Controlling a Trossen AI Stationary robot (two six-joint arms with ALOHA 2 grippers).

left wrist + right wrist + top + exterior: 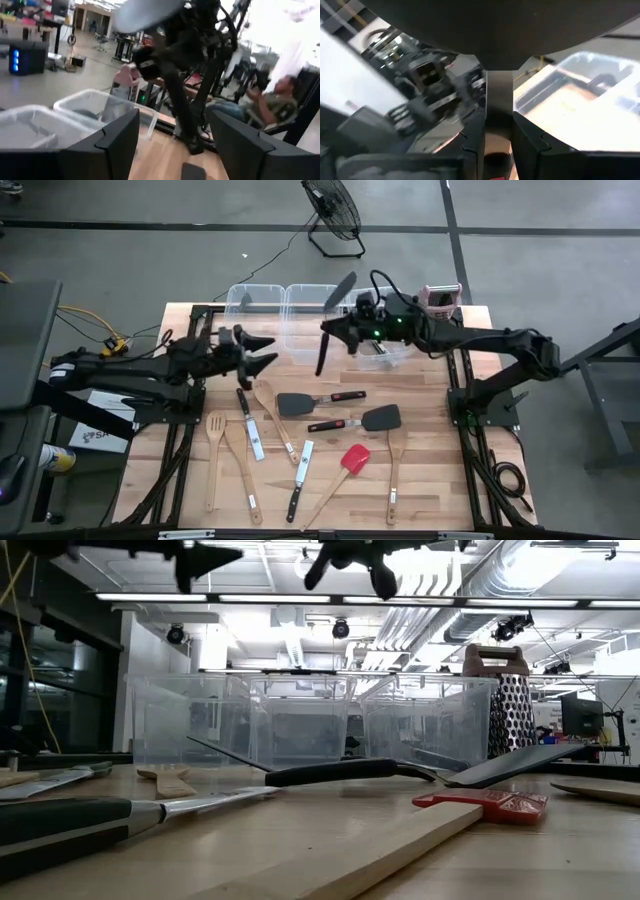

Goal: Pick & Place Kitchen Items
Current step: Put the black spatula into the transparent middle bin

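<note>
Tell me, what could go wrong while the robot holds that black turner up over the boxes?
The long black turner hangs tilted from the right gripper, pinched by narrow jaws, so it might slip or swing. It reaches beyond the clear plastic bins, so a drop could miss them. The open left gripper waits close by and could get bumped.

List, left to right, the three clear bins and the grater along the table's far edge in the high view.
Left bin → middle bin → right bin, partly under the right gripper → grater.
</note>
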